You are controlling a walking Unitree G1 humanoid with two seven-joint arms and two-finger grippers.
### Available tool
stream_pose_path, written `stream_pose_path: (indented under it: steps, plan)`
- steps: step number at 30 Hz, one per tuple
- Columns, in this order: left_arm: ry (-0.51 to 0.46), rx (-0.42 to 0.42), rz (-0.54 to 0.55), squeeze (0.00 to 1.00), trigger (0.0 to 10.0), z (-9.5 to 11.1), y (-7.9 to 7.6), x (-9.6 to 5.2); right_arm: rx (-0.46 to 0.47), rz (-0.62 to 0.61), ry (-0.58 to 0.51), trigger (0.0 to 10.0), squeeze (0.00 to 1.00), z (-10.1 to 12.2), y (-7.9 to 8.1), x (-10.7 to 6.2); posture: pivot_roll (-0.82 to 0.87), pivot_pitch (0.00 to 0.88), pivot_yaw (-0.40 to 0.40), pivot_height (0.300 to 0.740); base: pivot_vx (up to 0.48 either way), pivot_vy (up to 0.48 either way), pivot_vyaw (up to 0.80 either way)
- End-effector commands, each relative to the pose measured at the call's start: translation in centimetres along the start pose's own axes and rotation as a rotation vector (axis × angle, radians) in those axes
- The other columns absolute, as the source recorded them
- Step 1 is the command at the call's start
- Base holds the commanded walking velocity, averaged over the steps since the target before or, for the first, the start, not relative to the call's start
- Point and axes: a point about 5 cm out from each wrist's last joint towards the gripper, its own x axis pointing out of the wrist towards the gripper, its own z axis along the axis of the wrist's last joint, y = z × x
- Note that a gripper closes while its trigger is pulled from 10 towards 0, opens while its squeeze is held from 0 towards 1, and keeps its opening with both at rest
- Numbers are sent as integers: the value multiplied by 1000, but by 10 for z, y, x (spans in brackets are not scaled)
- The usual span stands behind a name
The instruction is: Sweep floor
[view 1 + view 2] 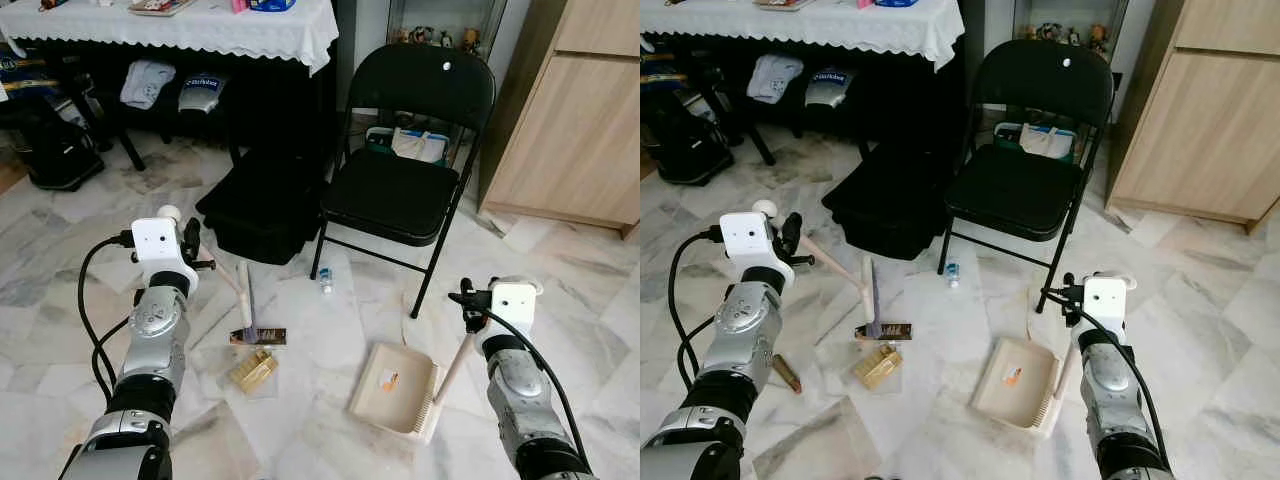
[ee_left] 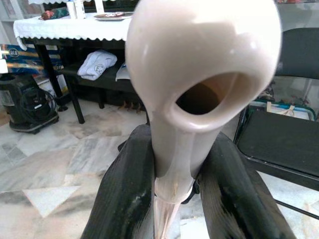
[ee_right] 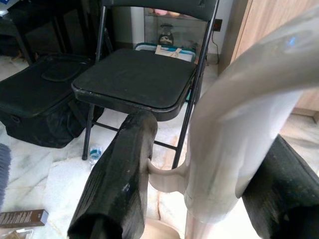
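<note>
My left gripper is shut on the beige handle of a small broom, whose grey brush head rests on the marble floor. In the left wrist view the handle's end sits clamped between the black fingers. Just below the brush lie a brown wrapper and a gold packet. A small bottle lies near the chair leg. My right gripper is shut on the upright handle of a beige dustpan, which lies flat on the floor.
A black folding chair stands just behind the dustpan, and a black bag lies to its left. A table with a white cloth is at the back and a wooden cabinet at the right. Another brown scrap lies by my left arm.
</note>
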Motion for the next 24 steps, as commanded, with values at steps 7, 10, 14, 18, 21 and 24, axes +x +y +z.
stream_pose_path:
  steps: [7,10,14,18,21,24]
  plan:
    - [-59,9,9,0,10000,9,2,2,35,18,-95,10000,0,19,5,6,-6,92,55,740,0,0,0]
    - [-57,7,6,0,10000,9,1,3,32,16,-95,10000,0,19,5,6,-6,92,55,740,0,241,0]
    - [-54,3,0,0,10000,8,-1,3,33,15,-95,10000,0,19,5,6,-8,84,56,740,0,413,0]
    - [-53,0,-7,0,10000,9,-2,3,42,16,-97,10000,0,19,5,6,-7,81,56,740,0,469,0]
    - [-55,-1,-13,0,10000,9,-3,3,44,19,-98,10000,0,19,6,6,-8,77,57,740,0,469,0]
    - [-56,-3,-20,0,10000,9,-4,3,45,21,-99,10000,0,19,7,6,-7,73,59,740,0,469,0]
